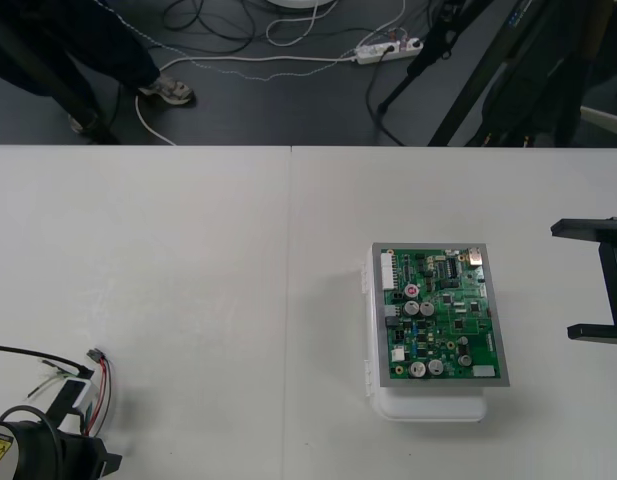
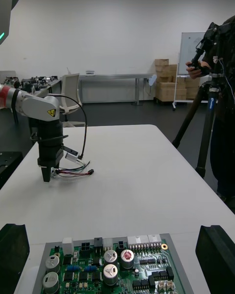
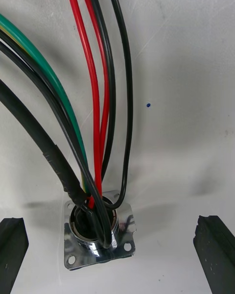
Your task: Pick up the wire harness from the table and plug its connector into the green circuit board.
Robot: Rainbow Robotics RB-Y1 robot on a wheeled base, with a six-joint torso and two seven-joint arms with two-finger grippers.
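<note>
While the right pincer (image 1: 594,280) sits at the right edge of the worktop (image 1: 188,260), its two black fingers (image 1: 588,228) spread wide and holding nothing, the front view has the green circuit board (image 1: 440,315) on its white base (image 1: 428,408) right of centre, near that pincer. Over at the near left corner, the left arm (image 1: 33,450) hangs low over the wire harness (image 1: 96,385). Its red and black wires run out from under the arm across the worktop, well apart from the board.

Over to the right wrist view: the board's edge lies between the right pincer's own fingers, which stand far apart and touch nothing. Beyond the board, across bare worktop, the left pincer (image 2: 46,174) points straight down with its tip right at the surface. The harness wires trail out beside it to a small black plug (image 2: 91,172) lying on the worktop.

Now the left wrist view: the round metal socket (image 3: 98,232) lies on its flange on the worktop, between the left pincer's fingers. Those fingers are spread wide and stand clear of it on both sides, so there is no grip. Red wires (image 3: 90,103), black ones and a green one (image 3: 44,63) come out of the socket and fan away from the pincer
</note>
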